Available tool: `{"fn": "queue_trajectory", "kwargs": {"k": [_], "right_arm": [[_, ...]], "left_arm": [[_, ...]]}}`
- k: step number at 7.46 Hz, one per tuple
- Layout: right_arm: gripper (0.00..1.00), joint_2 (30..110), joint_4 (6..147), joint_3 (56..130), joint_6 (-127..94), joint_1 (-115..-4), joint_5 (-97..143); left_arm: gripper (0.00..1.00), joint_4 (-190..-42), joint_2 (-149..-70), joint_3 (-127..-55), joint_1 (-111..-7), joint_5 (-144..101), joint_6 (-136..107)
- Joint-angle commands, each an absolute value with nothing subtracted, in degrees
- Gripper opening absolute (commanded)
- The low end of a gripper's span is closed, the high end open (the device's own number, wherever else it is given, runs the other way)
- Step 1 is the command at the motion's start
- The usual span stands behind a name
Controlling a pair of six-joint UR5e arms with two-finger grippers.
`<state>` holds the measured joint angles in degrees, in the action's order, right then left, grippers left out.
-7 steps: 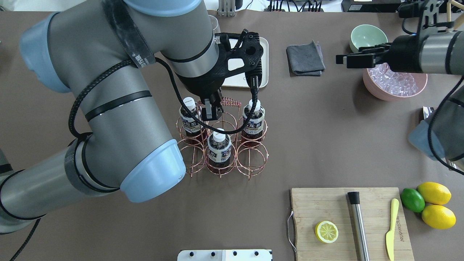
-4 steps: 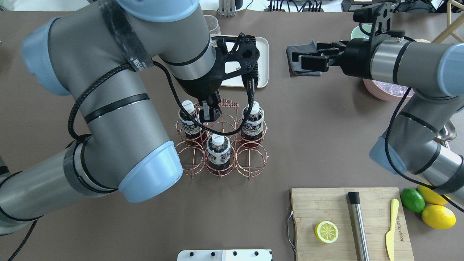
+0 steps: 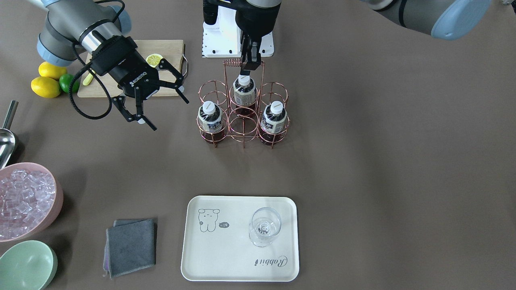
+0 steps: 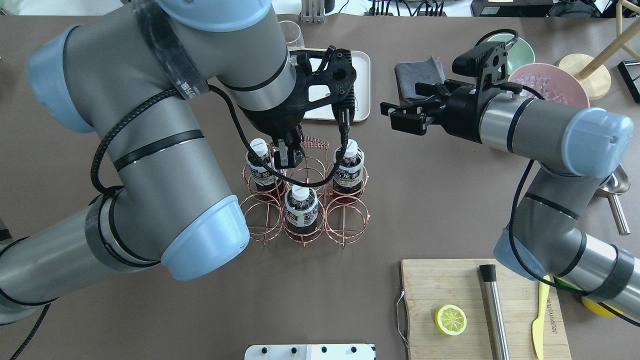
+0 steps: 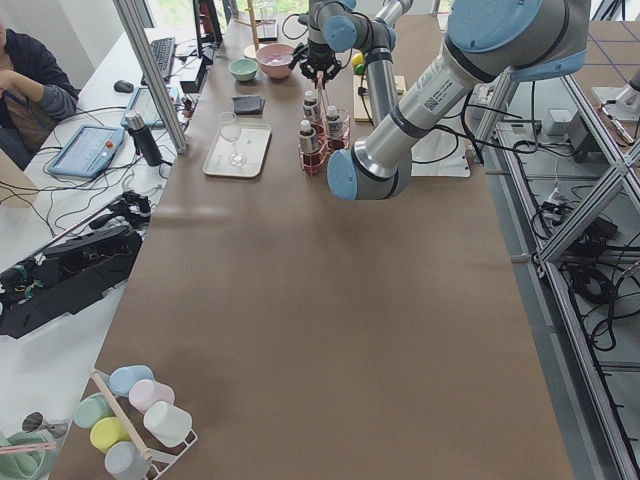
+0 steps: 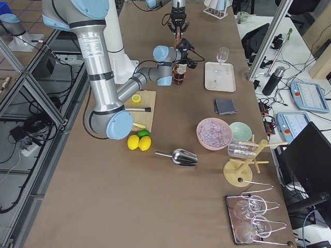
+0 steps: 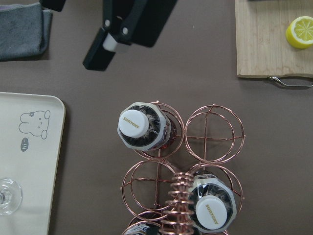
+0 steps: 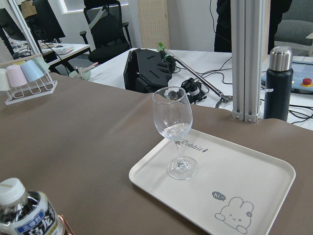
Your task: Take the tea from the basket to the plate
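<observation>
Right jaws nearer the copper-wire basket now, spread wide; left jaws narrow on its coiled handle.

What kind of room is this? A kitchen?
Probably a robot lab, not a kitchen. A big robot arm works at the table, metal framing stands beside it, and a desk nearby holds a tablet and cables.

Brown table, office chair, aluminium frame

The left arm hides most of the plate — the wrist view's edge crops one tea.
</observation>
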<state>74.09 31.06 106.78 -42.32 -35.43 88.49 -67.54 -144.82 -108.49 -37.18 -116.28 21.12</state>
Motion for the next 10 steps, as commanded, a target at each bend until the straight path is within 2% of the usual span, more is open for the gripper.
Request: {"fn": "queue_trajectory", "kwargs": {"k": [1,8,10], "right_arm": [[0.99,74.5,31.2,108.3,-37.0,-26.1,77.0],[0.99,71.7,33.1,107.1,-33.7,-22.7,74.4],[0.93,69.9,33.3,104.8,-32.4,-23.0,73.7]], "left_arm": [[0.00,-67.6,-144.2,-109.7,-37.2,-116.3,21.1],[0.00,-67.6,-144.1,-110.0,-37.3,-116.2,21.2],[0.00,-68.4,-142.8,-110.2,-37.4,-116.2,21.2]]}}
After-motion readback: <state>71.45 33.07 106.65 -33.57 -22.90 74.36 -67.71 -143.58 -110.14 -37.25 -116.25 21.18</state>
